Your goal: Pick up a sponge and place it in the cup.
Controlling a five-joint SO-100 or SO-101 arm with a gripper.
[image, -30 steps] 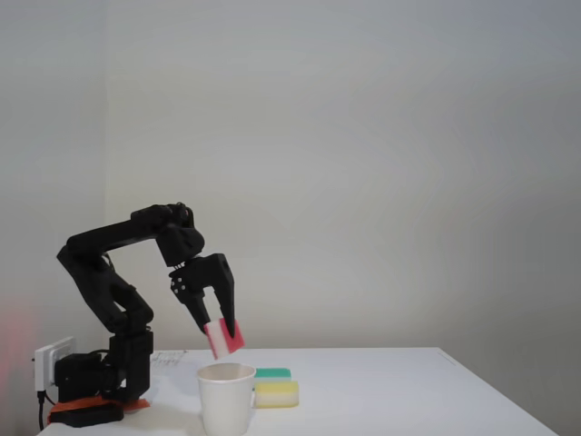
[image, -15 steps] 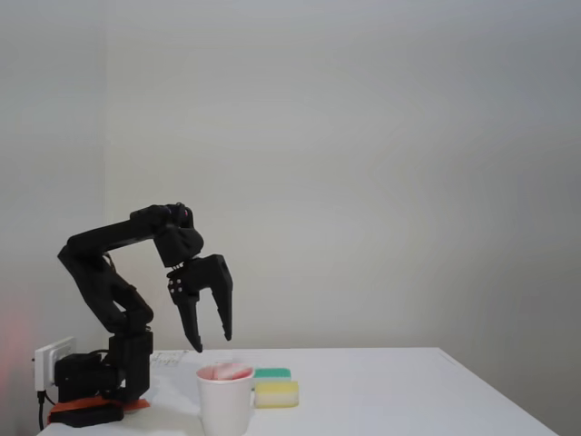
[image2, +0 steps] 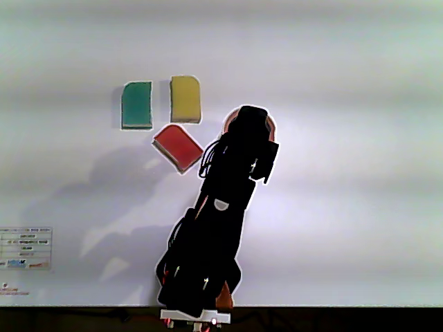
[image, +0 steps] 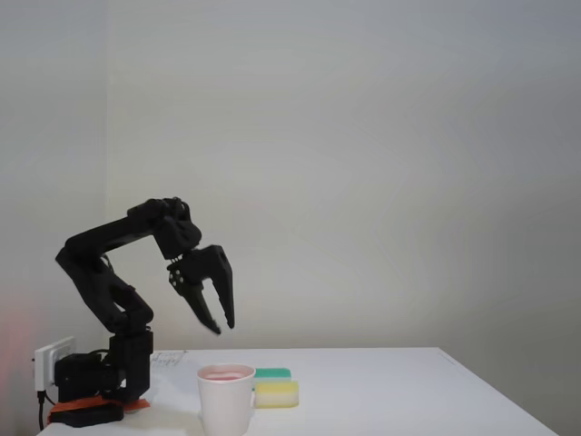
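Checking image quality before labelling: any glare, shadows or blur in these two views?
Fixed view: soft, even light, dim and slightly hazy; a reddish smear at the left edge; the hand is a dark silhouette above the cup. Other view: overexposed white table with faint horizontal banding, arm a black silhouette with a halo, soft grey arm shadows to its left, sponge colours oversaturated.

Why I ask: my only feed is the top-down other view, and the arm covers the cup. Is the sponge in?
Observer: In the fixed view, pink of the sponge shows just inside the rim of the cup.
Operator: Is the gripper holding anything?
Observer: No. The gripper is open and empty.
Operator: Is it clear of the cup?
Observer: Yes, its tips hang above the rim with a visible gap.
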